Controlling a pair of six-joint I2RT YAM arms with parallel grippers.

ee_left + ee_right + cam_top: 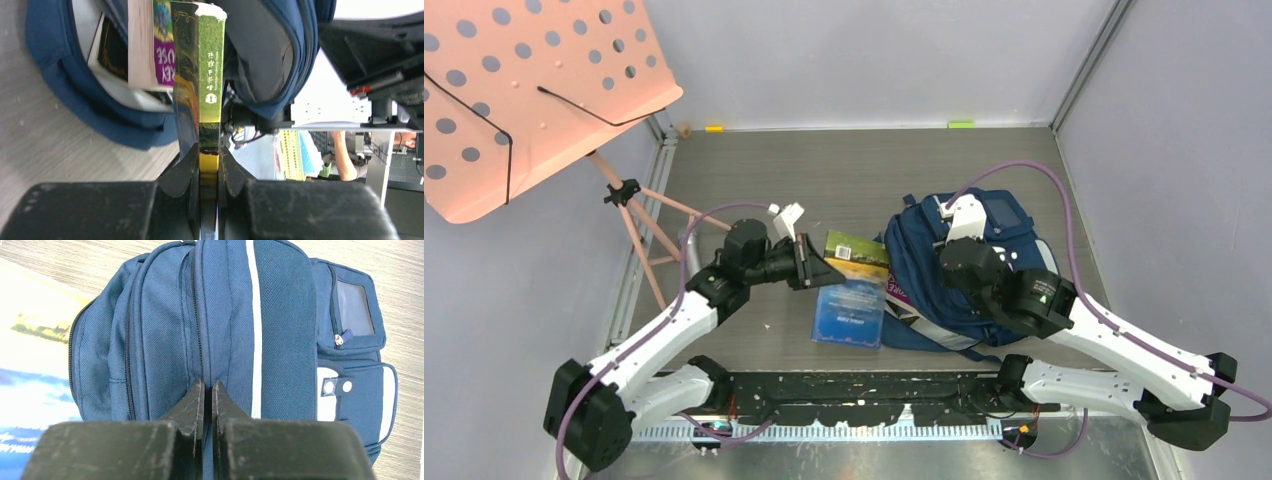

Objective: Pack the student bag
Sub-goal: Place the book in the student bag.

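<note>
The student bag (1006, 212) lies on its side right of the middle of the counter (824, 170), its mouth turned toward the left arm. Much of it is covered from above by the right arm, so its straps can be made out only in part.

The right hand (208, 390) is out of sight from above. In its own wrist view, the fingers are pressed almost together on a ridge of the bag's navy fabric beside a zipper line and the white stripe. How much cloth is pinched between them cannot be told.

The left hand (209, 156) is clamped on the lower end of a green-spined book (210, 75), held edge-on. The book's far end reaches the bag's opening. How far it sits inside is hard to judge.

A purple-covered book (165, 50) is already in the mouth, its title cut off, with another dark item behind it that is too hidden to name.

The blue cover just left of the bag is that of the held book.
</note>
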